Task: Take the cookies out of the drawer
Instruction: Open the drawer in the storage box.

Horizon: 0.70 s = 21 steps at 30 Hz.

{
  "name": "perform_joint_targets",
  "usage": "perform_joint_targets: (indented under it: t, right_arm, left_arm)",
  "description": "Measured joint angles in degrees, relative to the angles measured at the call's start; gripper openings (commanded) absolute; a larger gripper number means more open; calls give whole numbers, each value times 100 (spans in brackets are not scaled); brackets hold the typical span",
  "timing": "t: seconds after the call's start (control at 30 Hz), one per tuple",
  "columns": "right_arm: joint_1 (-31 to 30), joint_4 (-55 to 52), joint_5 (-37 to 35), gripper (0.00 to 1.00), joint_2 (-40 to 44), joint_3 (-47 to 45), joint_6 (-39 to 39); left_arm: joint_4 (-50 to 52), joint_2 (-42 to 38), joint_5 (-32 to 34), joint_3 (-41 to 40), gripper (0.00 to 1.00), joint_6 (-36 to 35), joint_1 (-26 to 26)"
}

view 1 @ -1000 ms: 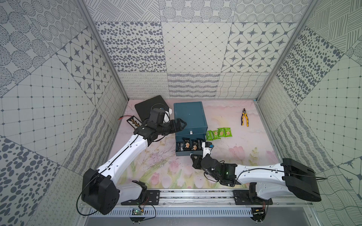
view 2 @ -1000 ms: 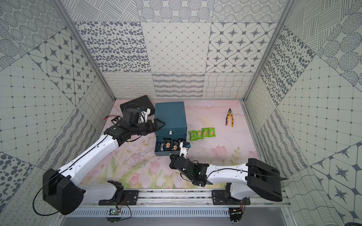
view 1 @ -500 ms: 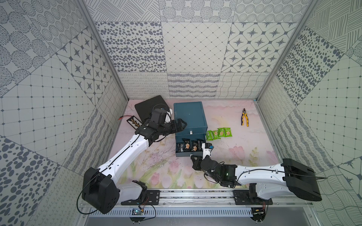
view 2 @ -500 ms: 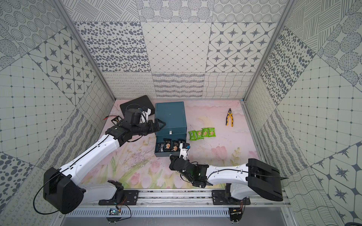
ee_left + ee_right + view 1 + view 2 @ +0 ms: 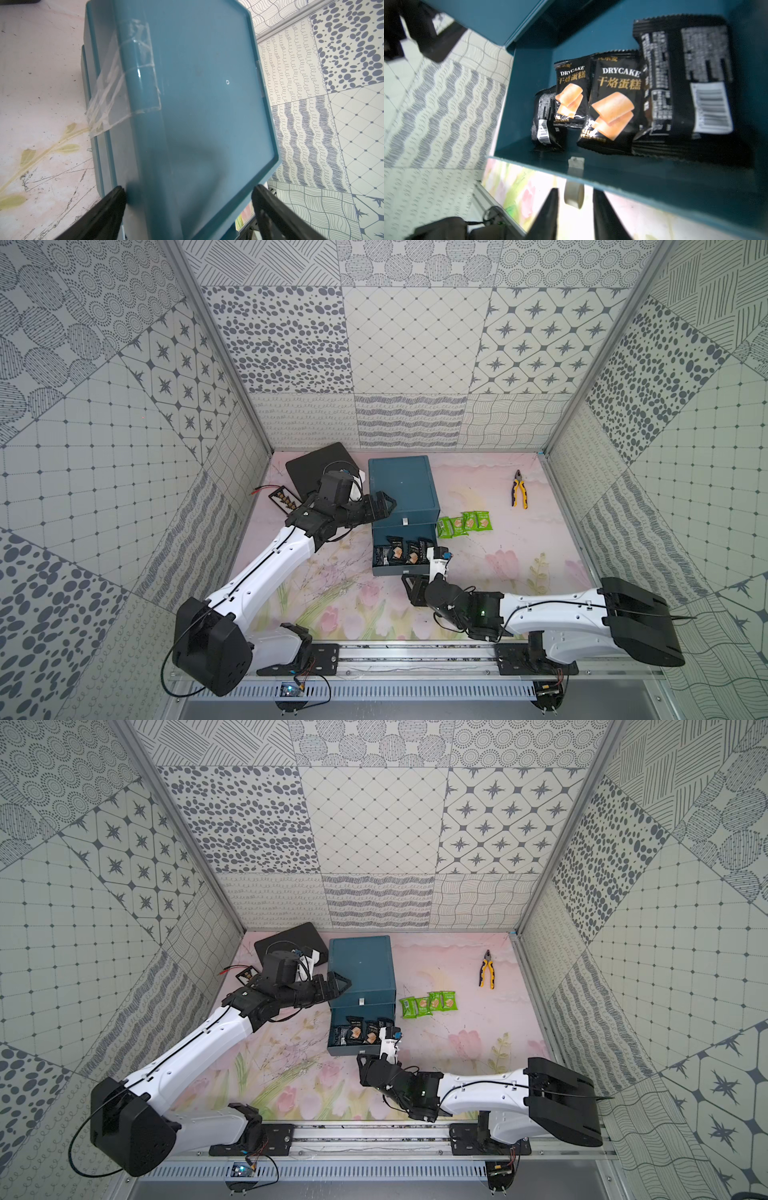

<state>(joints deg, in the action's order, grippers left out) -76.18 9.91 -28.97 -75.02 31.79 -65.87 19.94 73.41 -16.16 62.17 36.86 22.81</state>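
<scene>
The pink floral-printed bench (image 5: 540, 543) carries a teal plastic drawer cabinet (image 5: 401, 485), with bright green cookie packets (image 5: 465, 524) in a row just beside it. Yellow-handled pliers (image 5: 519, 494) lie well apart; a flat black slab (image 5: 309, 466) occupies a rear corner.

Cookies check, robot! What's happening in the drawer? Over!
Left fingers open at the blue box. Right fingers open around the drawer knob. Four black packets in the open drawer, four green ones out on the table. Nothing blocking.
</scene>
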Motion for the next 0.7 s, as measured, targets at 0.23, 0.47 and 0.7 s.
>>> perform_joint_targets:
  t: [0.23, 0.47, 0.7]
  right_arm:
    - [-35, -739, -181, 53, 466, 208, 184]
    - [409, -1812, 11, 53, 968, 1069, 595]
    - [1172, -2636, 579, 53, 824, 1818, 960]
  left_arm:
    - [197, -142, 61, 63, 99, -151, 17]
    - [468, -710, 238, -87, 99, -262, -2]
    - [824, -1377, 396, -575, 99, -236, -31]
